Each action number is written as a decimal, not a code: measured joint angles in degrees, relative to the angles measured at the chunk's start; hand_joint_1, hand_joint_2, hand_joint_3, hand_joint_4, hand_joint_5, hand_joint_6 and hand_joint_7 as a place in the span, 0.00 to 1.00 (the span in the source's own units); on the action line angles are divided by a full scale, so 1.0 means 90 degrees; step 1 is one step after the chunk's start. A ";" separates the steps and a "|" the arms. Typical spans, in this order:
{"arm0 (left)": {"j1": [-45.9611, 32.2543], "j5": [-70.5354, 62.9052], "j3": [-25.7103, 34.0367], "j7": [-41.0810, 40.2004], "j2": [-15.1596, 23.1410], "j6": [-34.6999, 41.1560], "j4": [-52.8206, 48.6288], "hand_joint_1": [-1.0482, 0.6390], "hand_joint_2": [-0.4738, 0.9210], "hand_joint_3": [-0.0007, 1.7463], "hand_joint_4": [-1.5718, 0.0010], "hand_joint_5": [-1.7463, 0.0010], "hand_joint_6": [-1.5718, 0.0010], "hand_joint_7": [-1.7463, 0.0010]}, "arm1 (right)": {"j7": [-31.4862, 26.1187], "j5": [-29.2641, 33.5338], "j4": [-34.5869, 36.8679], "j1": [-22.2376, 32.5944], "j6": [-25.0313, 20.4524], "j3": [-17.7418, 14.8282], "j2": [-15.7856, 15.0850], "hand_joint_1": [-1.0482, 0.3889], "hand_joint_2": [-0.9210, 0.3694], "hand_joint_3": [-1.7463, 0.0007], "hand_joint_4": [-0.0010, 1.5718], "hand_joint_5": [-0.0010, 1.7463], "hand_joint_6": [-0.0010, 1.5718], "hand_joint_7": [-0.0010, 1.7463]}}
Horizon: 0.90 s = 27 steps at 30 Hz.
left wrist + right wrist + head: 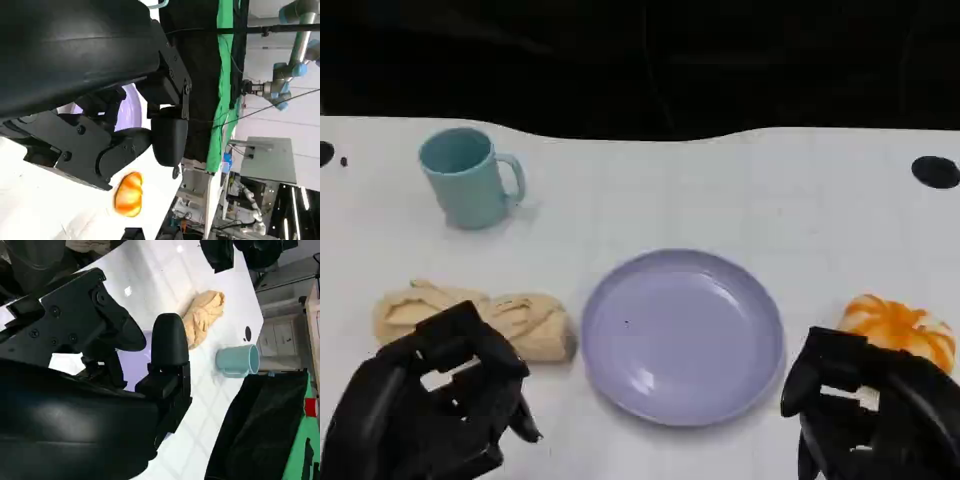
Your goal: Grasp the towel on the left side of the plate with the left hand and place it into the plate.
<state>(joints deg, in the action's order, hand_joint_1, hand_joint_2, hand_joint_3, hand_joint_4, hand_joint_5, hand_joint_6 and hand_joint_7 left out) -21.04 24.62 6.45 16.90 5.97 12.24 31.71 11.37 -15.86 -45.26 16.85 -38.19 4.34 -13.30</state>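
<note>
The beige towel lies lengthwise just beyond the empty, nearly closed left hand (plate to its right).

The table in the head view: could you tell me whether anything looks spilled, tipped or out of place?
Nothing stands out. The mug stands upright, the plate lies flat and bare, and the rolled towel lies on the table beside it, untouched.
</note>
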 measured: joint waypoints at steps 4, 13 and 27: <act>0.0005 0.0002 0.0000 0.0000 0.0000 0.0000 -0.0004 0.55 0.80 0.55 0.47 0.05 0.49 0.19 | 0.0002 -0.0001 0.0002 -0.0002 0.0001 0.0000 0.0000 0.68 0.31 0.27 0.46 1.00 0.40 0.91; 0.0009 0.0000 0.0000 0.0000 0.0005 -0.0005 -0.0009 0.55 0.79 0.56 0.46 0.05 0.49 0.19 | 0.0000 -0.0001 0.0020 -0.0003 0.0008 0.0000 0.0000 0.69 0.30 0.27 0.46 1.00 0.40 0.91; 0.0014 -0.0002 0.0000 0.0000 0.0012 -0.0005 -0.0009 0.54 0.79 0.55 0.47 0.11 0.48 0.24 | 0.0000 0.0017 0.0020 -0.0008 0.0009 0.0000 -0.0003 0.69 0.31 0.27 0.46 1.00 0.40 0.91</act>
<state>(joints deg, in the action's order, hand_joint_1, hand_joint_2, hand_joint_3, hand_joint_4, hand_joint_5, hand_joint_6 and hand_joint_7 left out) -20.91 24.61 6.45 16.90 6.09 12.19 31.63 11.36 -15.70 -45.09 16.78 -38.11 4.34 -13.32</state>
